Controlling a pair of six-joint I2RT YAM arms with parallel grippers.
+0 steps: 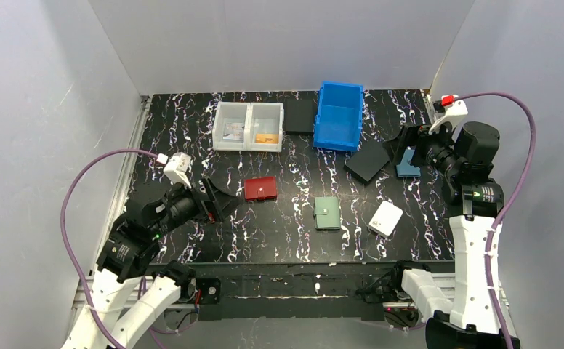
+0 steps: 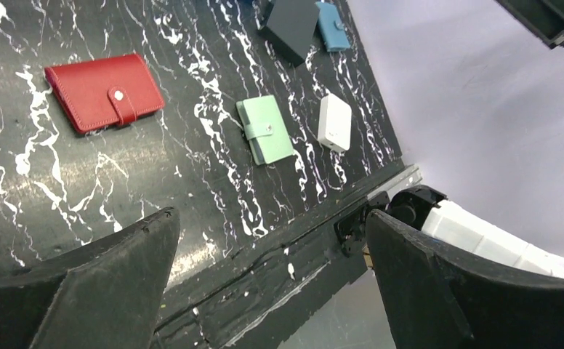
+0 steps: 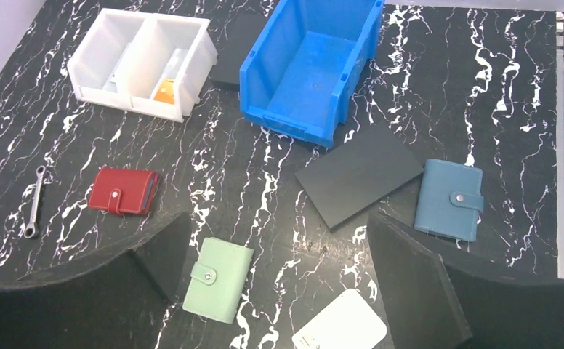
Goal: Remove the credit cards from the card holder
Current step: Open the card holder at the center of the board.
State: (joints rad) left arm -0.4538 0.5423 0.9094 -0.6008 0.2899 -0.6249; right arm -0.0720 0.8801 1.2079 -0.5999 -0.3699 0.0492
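The sage-green card holder (image 1: 328, 213) lies closed on the black marbled table, its snap tab fastened. It also shows in the left wrist view (image 2: 264, 129) and the right wrist view (image 3: 218, 279). No card shows in it. An orange card (image 1: 267, 138) lies in the right compartment of the white bin (image 1: 248, 113), also in the right wrist view (image 3: 165, 91). My left gripper (image 1: 221, 200) is open and empty, held above the table left of the red wallet (image 2: 270, 218). My right gripper (image 1: 404, 145) is open and empty, high at the back right (image 3: 278, 218).
A red wallet (image 1: 261, 189), a white plastic box and a blue wallet (image 3: 449, 198) lie closed. A blue bin (image 1: 339, 116) stands at the back. Two black square pads (image 1: 367, 160) (image 1: 299, 116) flank it. A small wrench (image 3: 35, 201) lies at the left.
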